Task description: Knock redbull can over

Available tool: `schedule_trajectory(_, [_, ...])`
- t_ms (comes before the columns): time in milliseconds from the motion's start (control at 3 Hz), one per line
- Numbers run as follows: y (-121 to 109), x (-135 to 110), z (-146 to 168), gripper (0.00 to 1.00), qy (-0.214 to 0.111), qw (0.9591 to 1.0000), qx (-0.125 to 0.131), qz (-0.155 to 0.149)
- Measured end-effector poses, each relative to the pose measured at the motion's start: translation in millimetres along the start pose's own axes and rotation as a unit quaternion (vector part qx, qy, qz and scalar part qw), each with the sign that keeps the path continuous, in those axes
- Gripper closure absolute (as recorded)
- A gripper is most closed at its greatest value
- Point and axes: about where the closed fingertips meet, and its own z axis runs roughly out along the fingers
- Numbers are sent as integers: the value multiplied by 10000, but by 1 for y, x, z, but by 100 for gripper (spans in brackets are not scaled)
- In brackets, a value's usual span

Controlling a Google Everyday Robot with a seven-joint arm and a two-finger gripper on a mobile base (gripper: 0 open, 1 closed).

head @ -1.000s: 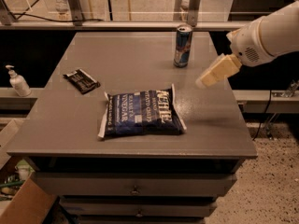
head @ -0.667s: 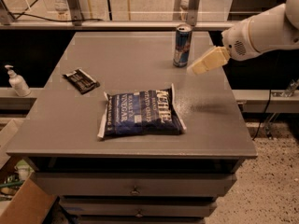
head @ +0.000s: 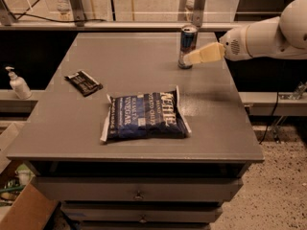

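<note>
I am looking down on a grey table [head: 129, 56] from its front edge. The redbull can [head: 187, 38], slim, blue and silver with a silver top, stands upright near the table's far right corner.

The robot's white arm [head: 259, 37] reaches in from the right edge of the view, roughly level with the can. At its end, the cream-coloured gripper [head: 188, 59] points left, tilted slightly downward. The claw is open and empty, though from here it shows as one tapered wedge, with no gap visible along it and nothing held. Its tip lies across the lower part of the can, on the can's right side. I cannot tell whether the tip is pressing on the can or sitting just in front of it.

A large dark blue chip bag [head: 144, 116] with white lettering lies flat near the middle of the table, closer to the front edge and well apart from the can. A small dark packet [head: 83, 82] lies flat toward the left side, apart from the bag.

Off the table, on a lower ledge to the left, stands a white pump bottle [head: 18, 84]. Drawers [head: 139, 190] with small knobs run beneath the tabletop. A corner of a cardboard box [head: 24, 212] shows at the bottom left, on the floor.
</note>
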Motion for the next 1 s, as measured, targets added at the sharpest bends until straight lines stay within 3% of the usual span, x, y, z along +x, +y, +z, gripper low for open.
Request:
schedule_trajectory(333, [0,-16,23,0,-490,9980,-376,115])
schedule_trajectory(667, [8,-37,38,0,-925,9929,-751,-9])
schedule_trajectory(1000, [31,-53,44,0,-1316,9838,-1219,-73])
